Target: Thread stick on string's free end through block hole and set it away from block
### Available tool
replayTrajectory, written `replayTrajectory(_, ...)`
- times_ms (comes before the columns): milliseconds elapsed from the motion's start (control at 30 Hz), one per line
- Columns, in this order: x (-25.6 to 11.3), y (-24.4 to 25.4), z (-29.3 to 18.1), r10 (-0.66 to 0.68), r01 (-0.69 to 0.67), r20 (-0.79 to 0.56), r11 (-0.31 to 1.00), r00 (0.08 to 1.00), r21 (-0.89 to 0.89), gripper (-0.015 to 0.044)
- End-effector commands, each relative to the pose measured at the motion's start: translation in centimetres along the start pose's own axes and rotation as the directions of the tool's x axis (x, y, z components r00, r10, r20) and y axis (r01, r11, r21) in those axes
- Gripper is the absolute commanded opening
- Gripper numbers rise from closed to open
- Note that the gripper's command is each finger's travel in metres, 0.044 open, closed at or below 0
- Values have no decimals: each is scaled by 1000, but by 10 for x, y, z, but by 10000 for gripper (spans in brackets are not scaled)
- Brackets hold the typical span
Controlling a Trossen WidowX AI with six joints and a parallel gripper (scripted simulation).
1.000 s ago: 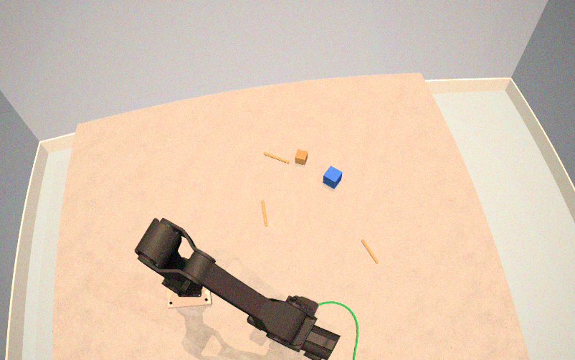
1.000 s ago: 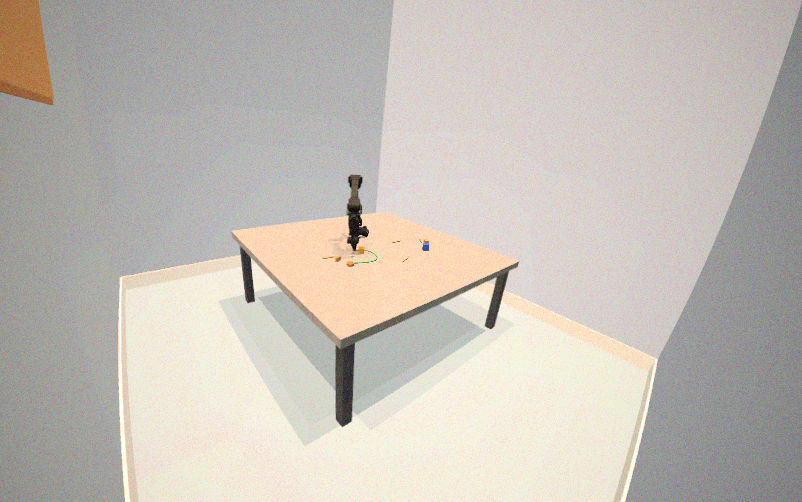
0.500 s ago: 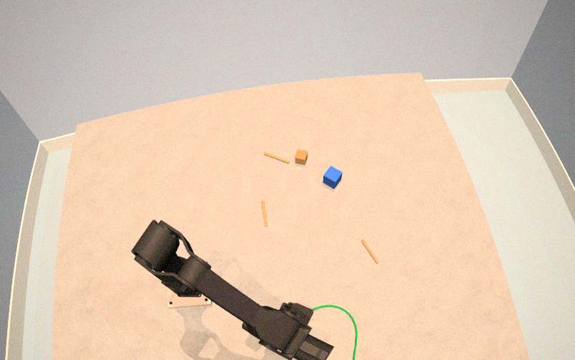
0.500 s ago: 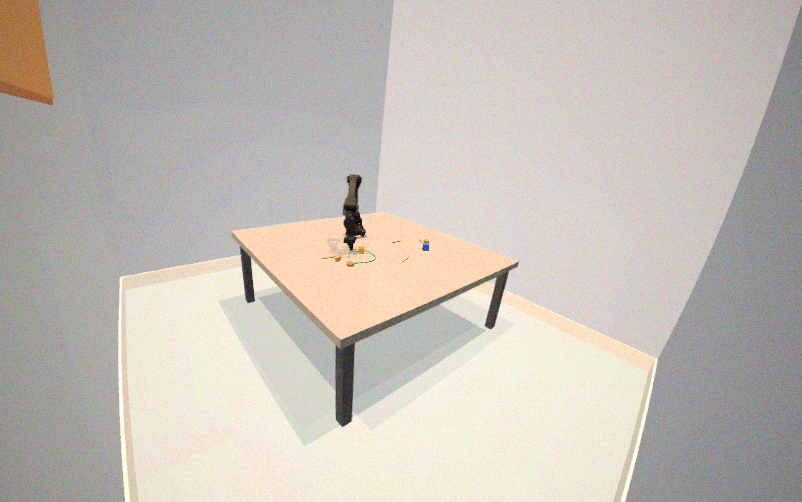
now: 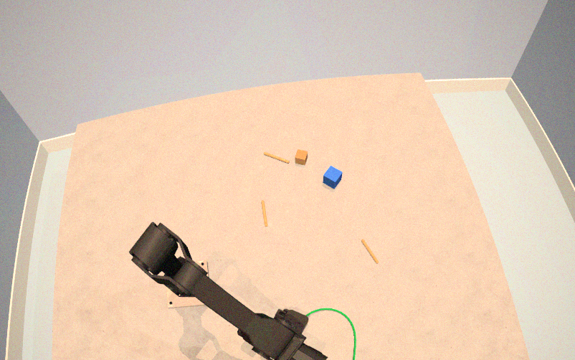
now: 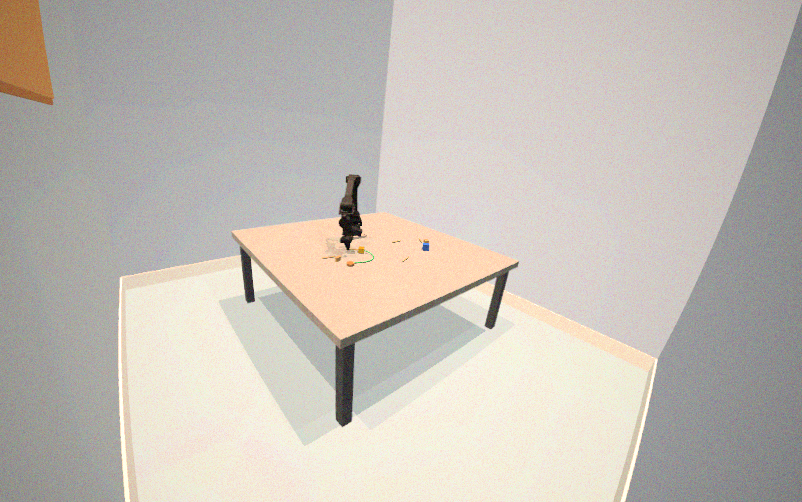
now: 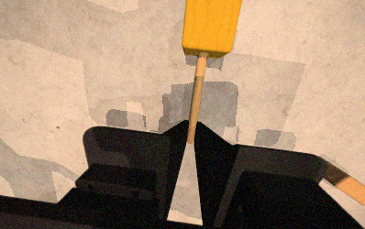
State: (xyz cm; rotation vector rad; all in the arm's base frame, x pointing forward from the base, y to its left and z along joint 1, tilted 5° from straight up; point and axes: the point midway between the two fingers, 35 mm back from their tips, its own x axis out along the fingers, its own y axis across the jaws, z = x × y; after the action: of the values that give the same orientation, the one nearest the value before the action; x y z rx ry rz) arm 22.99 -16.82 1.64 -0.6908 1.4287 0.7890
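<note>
The yellow wooden block point(image 7: 211, 25) point(image 6: 361, 249) is at the top of the wrist view, cut off by the edge. The wooden stick point(image 7: 196, 96) comes out of its near side and runs to my fingertips. My gripper point(image 7: 192, 125) point(image 6: 348, 246) is shut on the stick's end, low over the table point(image 6: 378, 301). The green string point(image 5: 354, 335) point(image 6: 372, 256) curves from near the block to the round orange button point(image 6: 350, 264). The string does not show in the wrist view; whether any of it is inside the hole is hidden. My arm hides the block in the top view.
A blue cube point(image 5: 332, 176) point(image 6: 425, 246) and a small orange cube point(image 5: 301, 157) lie farther off. Loose sticks lie at three places point(image 5: 276, 157) point(image 5: 264, 213) point(image 5: 370, 251). Another stick point(image 6: 328, 257) point(image 7: 350, 185) and a small brown object point(image 6: 337, 258) lie near my gripper.
</note>
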Motion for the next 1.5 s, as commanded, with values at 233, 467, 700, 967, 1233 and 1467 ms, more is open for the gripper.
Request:
replayTrajectory(233, -1, -1, -16, -3, 3, -4, 1000, 1000, 6, 0)
replayTrajectory(467, -2, 0, -26, -5, 6, -5, 1000, 1000, 18, 0)
replayTrajectory(700, -3, 1, -35, -8, 8, -6, 999, 1000, 31, 0)
replayTrajectory(967, -4, 2, -45, -10, 10, -6, 999, 1000, 50, 0)
replayTrajectory(1233, 4, 3, -58, -6, 6, -4, 999, 1000, 54, 0)
replayTrajectory(1467, 4, 3, -59, -8, 8, -1, 998, 1000, 61, 26)
